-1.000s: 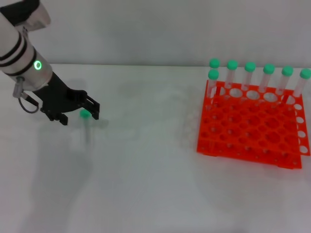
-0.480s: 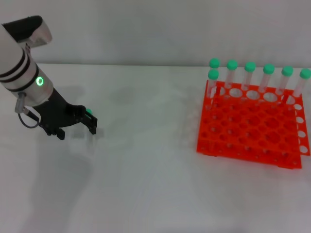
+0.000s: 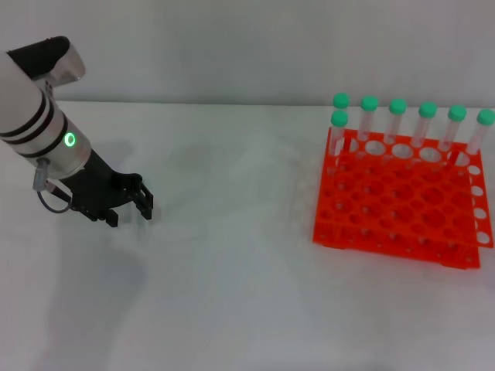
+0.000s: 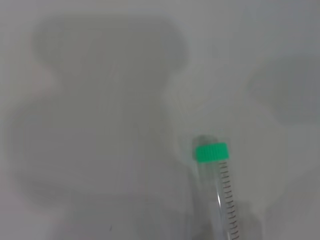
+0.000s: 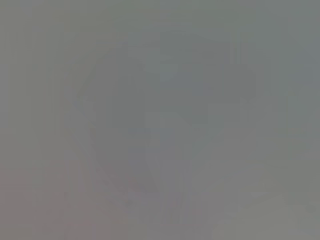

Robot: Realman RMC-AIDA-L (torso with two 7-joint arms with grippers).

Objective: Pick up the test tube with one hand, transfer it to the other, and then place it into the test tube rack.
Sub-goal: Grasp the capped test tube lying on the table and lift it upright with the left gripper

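The test tube (image 4: pixel 224 195) lies on the white table; in the left wrist view its green cap (image 4: pixel 211 152) and graduated clear body show close below the camera. In the head view my left gripper (image 3: pixel 130 212), black with a green-ringed banded wrist, is low over the table at the left. Its fingers are spread, and it covers the tube's cap. The orange test tube rack (image 3: pixel 402 209) stands at the right, far from this gripper. My right gripper is out of view; its wrist view shows only a plain grey surface.
Several green-capped tubes (image 3: pixel 397 116) stand upright in the rack's back row. The white table (image 3: pixel 232 255) stretches between the left gripper and the rack. A grey wall runs along the table's far edge.
My left gripper has moved down and slightly toward me over the lying tube. The green cap, visible beside the fingers before, is now hidden under the gripper in the head view.
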